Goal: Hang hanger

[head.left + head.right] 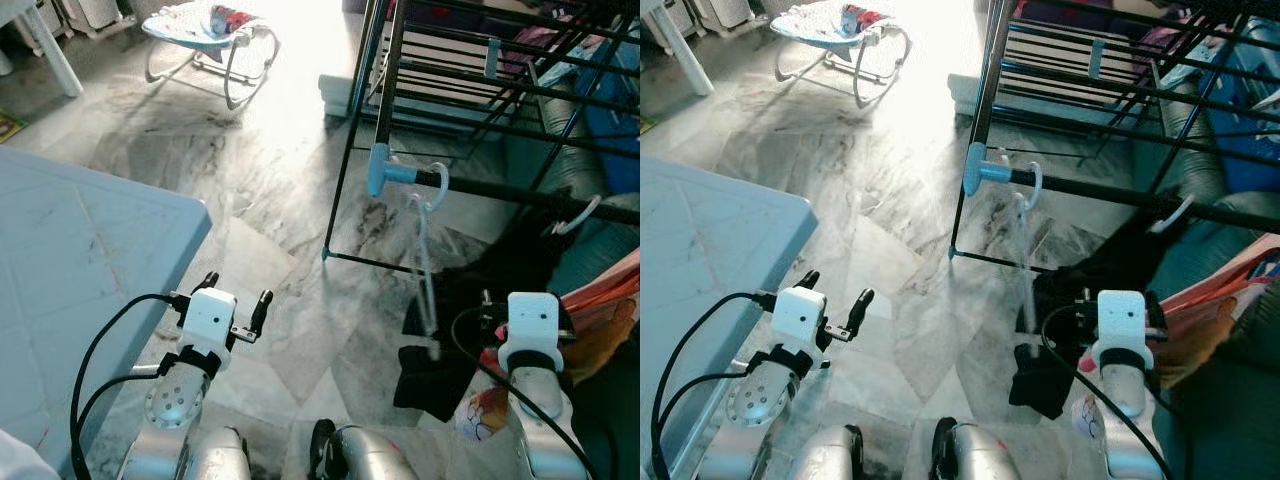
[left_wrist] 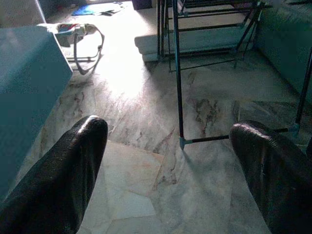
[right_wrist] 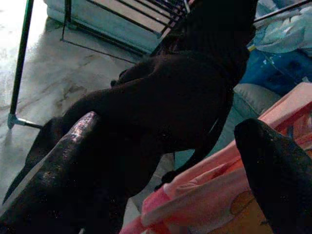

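Hanger (image 1: 425,262): you have a white hanger already hooked over the black rail (image 1: 520,194) of the drying rack (image 1: 395,60), just beside the blue end joint (image 1: 383,170). It hangs down toward the floor with a dark garment (image 1: 435,375) hanging separately to its right.

Second hook: a white hook (image 1: 578,215) sits farther along the same rail; you cannot tell what it carries.

Step in hand: by your inspection the hanger appears placed and free of both grippers, so the release looks done; the task is near its end.

Next move: you would need to confirm the hook seats fully over the rail, then keep the right arm clear of the garment while backing off.

Right gripper (image 3: 165,165): fingers spread wide with nothing between them, pointed at the dark garment and a pink cloth (image 3: 214,195), low and right of the hanger.

Left gripper (image 1: 235,300): fingers wide apart, holding nothing, raised over the marble floor (image 1: 260,180) beside the pale blue table (image 1: 80,260), well apart from the rack.

Risk: the garment drapes near the right arm's cable; it could snag.
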Robot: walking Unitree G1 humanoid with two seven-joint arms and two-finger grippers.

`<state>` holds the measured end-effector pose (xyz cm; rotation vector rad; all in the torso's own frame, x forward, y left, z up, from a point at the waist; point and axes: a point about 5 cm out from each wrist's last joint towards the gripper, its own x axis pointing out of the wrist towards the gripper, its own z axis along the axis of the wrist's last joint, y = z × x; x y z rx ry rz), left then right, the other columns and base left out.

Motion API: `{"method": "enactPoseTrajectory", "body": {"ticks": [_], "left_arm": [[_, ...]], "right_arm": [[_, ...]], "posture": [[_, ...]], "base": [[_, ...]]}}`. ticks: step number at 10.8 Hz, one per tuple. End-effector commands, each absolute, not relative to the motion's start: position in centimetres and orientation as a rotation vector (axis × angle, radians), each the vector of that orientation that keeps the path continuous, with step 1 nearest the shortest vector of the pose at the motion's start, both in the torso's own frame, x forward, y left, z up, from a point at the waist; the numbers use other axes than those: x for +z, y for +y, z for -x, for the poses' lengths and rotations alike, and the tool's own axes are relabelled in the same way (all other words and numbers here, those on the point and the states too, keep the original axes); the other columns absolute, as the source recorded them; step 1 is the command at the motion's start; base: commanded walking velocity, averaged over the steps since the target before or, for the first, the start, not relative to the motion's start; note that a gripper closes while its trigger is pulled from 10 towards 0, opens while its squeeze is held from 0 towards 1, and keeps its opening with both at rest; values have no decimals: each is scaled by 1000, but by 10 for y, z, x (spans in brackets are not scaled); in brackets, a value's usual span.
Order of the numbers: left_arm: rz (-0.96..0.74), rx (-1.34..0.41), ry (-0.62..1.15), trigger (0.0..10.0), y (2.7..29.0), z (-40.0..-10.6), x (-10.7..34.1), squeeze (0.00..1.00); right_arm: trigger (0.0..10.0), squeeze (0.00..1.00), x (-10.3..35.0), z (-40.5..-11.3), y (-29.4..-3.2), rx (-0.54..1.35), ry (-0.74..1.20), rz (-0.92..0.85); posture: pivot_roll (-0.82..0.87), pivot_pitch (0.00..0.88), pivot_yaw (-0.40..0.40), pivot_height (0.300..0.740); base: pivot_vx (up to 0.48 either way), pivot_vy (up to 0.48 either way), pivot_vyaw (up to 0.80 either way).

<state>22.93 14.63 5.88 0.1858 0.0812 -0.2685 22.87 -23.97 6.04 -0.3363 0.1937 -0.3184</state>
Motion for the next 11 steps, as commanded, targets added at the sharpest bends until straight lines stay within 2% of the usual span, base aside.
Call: {"method": "enactPoseTrajectory", "body": {"ticks": [1,11], "left_arm": [[-189,-275,107,10000,146,-227,54,0],[-205,-252,108,10000,151,-227,53,0]], "right_arm": [[10000,1000,62,-227,-243,-331,183,341],[10000,1000,61,-230,-237,-310,165,327]], "posture": [[54,154,-87,740],[65,154,-83,740]], "base": [[-382,0,0],[-409,0,0]]}}
